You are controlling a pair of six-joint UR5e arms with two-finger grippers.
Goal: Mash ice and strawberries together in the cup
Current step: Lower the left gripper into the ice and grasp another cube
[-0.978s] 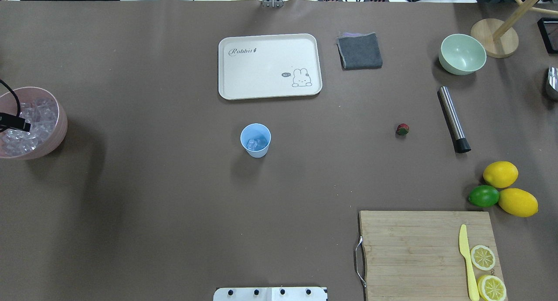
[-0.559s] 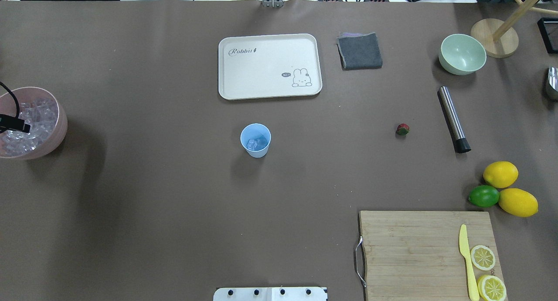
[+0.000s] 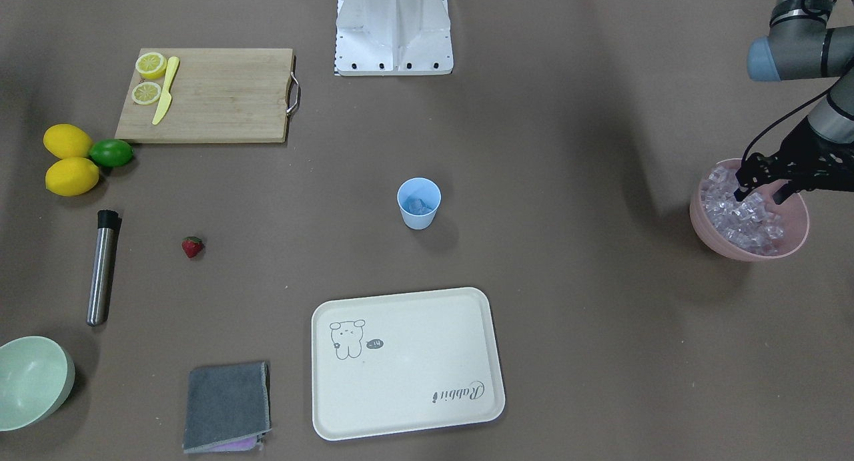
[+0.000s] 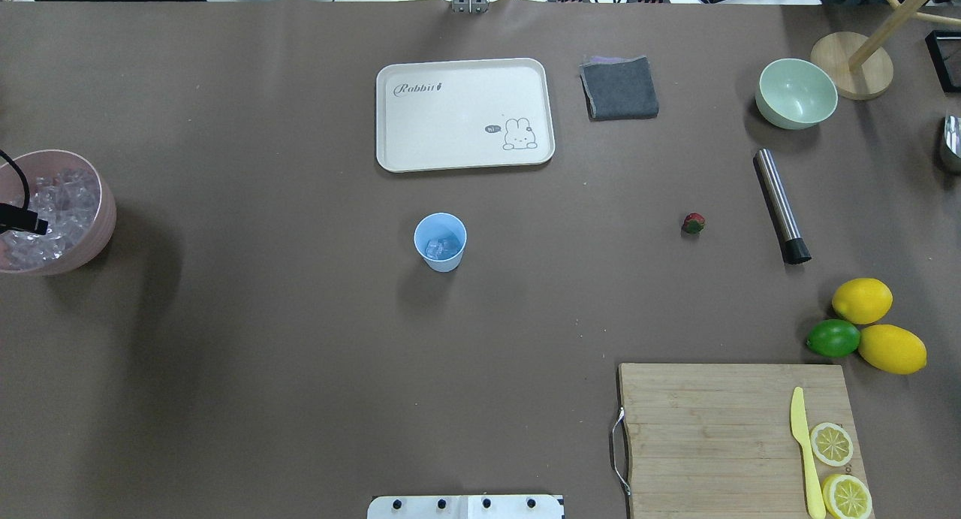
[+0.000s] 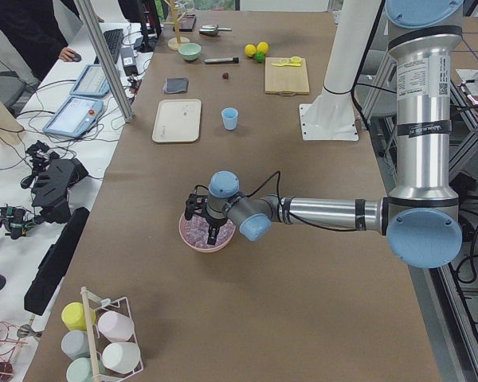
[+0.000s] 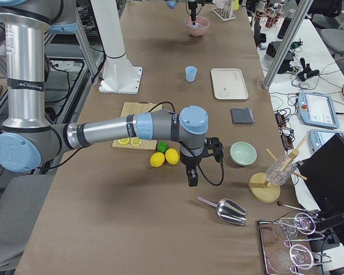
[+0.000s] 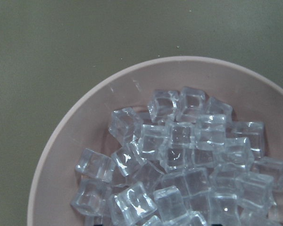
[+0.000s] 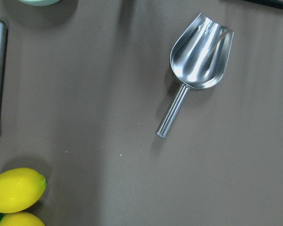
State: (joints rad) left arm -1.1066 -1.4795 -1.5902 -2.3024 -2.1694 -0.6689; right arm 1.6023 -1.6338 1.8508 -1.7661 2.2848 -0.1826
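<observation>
In the overhead view, nearest you at lower right, the cutting board (image 4: 713, 429) carried a yellow knife (image 4: 803, 451) and two lemon slices (image 4: 831, 444). Farther up, in mid-frame, the cup (image 4: 444, 264) stood upright on the worktop (image 4: 263, 316) with a few pieces of ice (image 4: 438, 246) inside. The strawberry (image 4: 693, 223) lay well off to the cup's right, near a metal rod (image 4: 781, 203).

At the left edge the pink bowl (image 4: 106, 218) was heaped with more ice. Your left fingers (image 3: 742, 189) hung spread apart over that heap, tips down among the cubes; you could not tell whether a cube sat between them.

In the right-side view your right fingers (image 6: 192, 176) hung over the worktop between the lemons (image 6: 165, 157) and a metal scoop (image 8: 200, 52). You could not tell whether they were apart or together.

Far up in the overhead view sat the tray (image 4: 465, 113).
</observation>
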